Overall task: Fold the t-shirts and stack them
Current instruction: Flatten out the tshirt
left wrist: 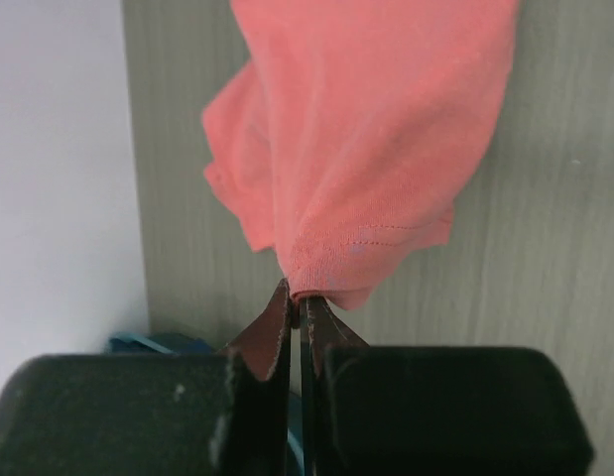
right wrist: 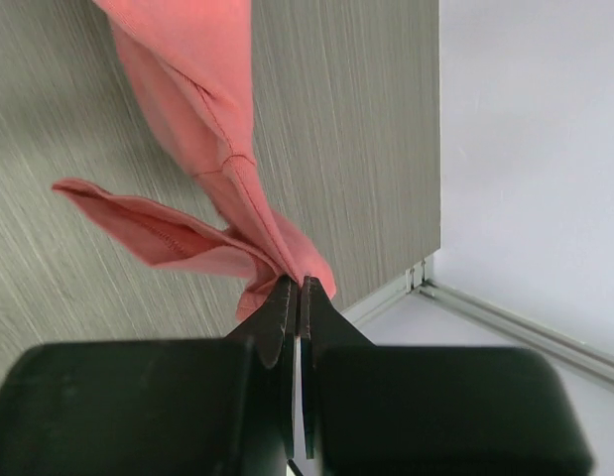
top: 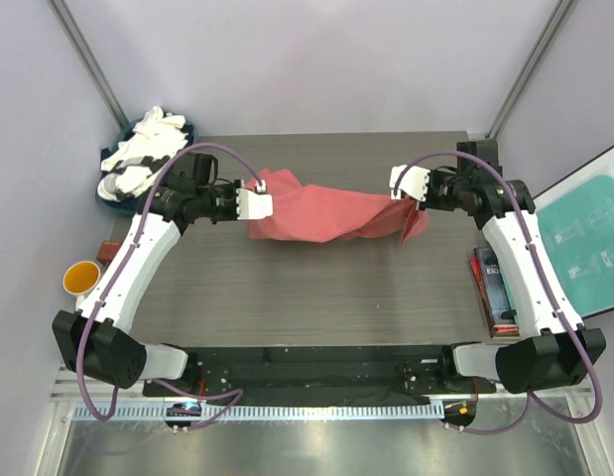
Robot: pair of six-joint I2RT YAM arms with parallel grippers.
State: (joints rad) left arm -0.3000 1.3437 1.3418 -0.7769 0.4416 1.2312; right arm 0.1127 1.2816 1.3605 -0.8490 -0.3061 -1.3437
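The coral-red cloth t-shirt is held stretched sideways over the middle of the grey wood-grain surface, drooping between its two gripped ends. Nearer than the t-shirt and well to its left, a white mug with an orange lining is seen. At the t-shirt's left end, the left tool is clamped tight on bunched cloth. At its right end, the right tool is pinched closed on a twisted fold. Beyond the t-shirt's left end, a heap of white and dark tees is piled.
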